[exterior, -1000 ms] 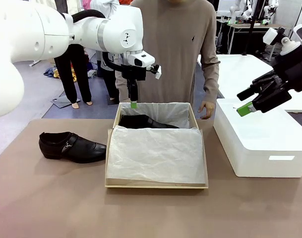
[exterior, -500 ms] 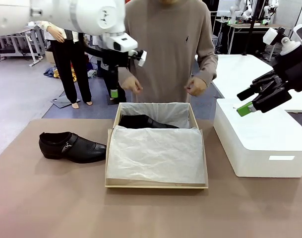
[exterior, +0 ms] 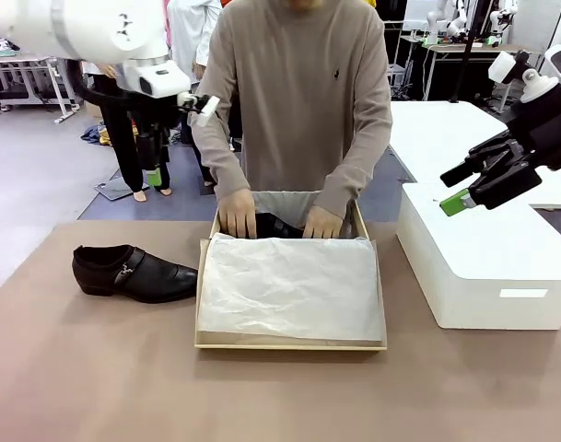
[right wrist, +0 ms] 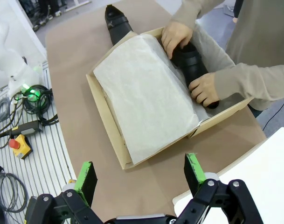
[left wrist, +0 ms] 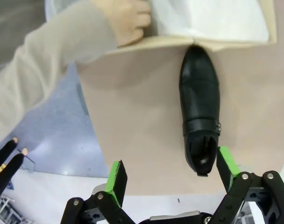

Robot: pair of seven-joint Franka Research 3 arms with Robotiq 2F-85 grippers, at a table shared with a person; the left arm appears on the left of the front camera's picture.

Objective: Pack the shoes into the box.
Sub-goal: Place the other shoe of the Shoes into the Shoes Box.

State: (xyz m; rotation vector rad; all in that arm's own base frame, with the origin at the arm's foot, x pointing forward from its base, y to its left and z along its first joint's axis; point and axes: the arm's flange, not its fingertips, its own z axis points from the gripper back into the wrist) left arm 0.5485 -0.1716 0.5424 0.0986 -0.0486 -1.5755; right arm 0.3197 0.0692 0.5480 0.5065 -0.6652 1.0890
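One shoe (exterior: 133, 273) is laid on the table (exterior: 77, 368) below the left tool (exterior: 152, 177), beside the box (exterior: 289, 343) holding the other shoe (exterior: 278, 225).

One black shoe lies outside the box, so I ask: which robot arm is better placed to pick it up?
Probably left. The open left gripper hangs on the same side as the glossy black leather shoe; the right gripper is past the brown cardboard box, over the white rectangular block.

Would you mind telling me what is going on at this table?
A person has both hands on one shoe inside the box. The other shoe lies on the table beside the box, not yet packed. The left gripper and right gripper both hang open and empty, away from the box.
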